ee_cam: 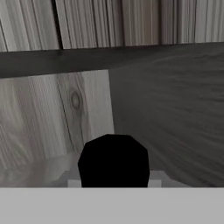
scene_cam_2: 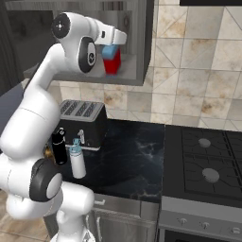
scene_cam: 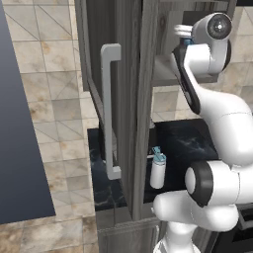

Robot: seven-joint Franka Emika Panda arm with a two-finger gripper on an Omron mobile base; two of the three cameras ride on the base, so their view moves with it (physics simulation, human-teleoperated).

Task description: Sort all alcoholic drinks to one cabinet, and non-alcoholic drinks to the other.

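The two-finger gripper (scene_cam_2: 112,47) reaches into the open dark grey wood-grain wall cabinet (scene_cam_2: 137,42), clamped on the squat red bottle with blue shoulders and black cap (scene_cam_2: 112,61), which is held upright directly beneath the hand; the cap (ee_cam: 113,159) sits right at the fingertips in the hand view. Far below the gripper on the black marble counter (scene_cam_2: 137,160) stand the white cylindrical bottle with a teal flip lid (scene_cam_2: 77,159) and, just beside it, the small all-black bottle (scene_cam_2: 58,145), in front of a grey toaster (scene_cam_2: 82,120). The cabinet's open door carries a long pale grey bar handle (scene_cam: 109,111).
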